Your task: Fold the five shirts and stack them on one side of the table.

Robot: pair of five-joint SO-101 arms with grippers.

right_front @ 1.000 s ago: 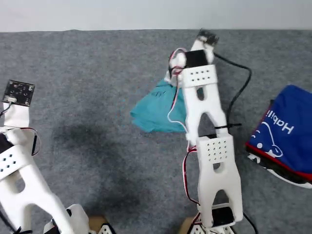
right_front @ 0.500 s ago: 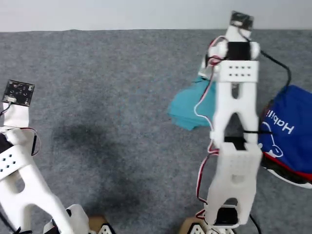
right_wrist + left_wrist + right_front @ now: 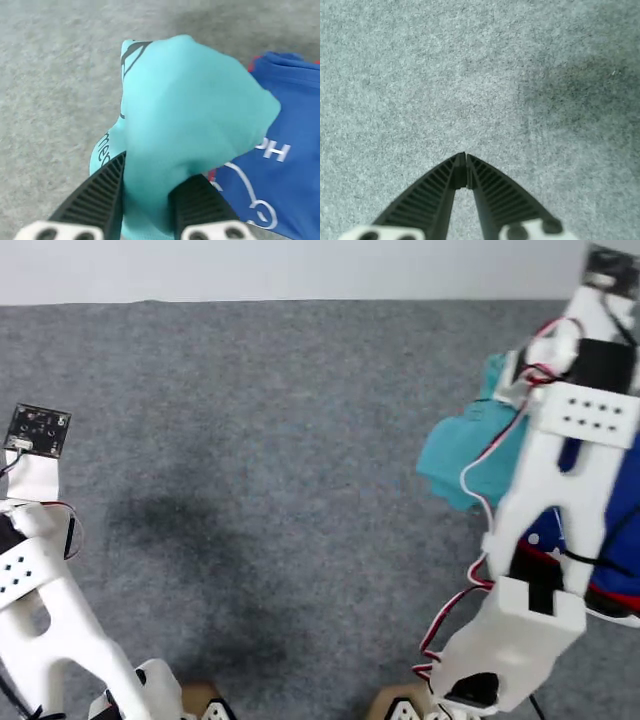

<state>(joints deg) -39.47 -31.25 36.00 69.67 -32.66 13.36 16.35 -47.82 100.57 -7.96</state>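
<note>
Teal shirt (image 3: 190,100) bunched, clamped in right gripper (image 3: 156,172), beside blue shirt (image 3: 290,170). Left gripper (image 3: 465,159) fingers pressed together, holding nothing, over grey table (image 3: 420,75).

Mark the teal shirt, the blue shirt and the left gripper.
teal shirt (image 3: 195,110): right wrist view, on the bunched middle of the cloth.
blue shirt (image 3: 300,200): right wrist view, on plain cloth beside the white print.
left gripper (image 3: 465,159): left wrist view, where its shut fingertips meet.
</note>
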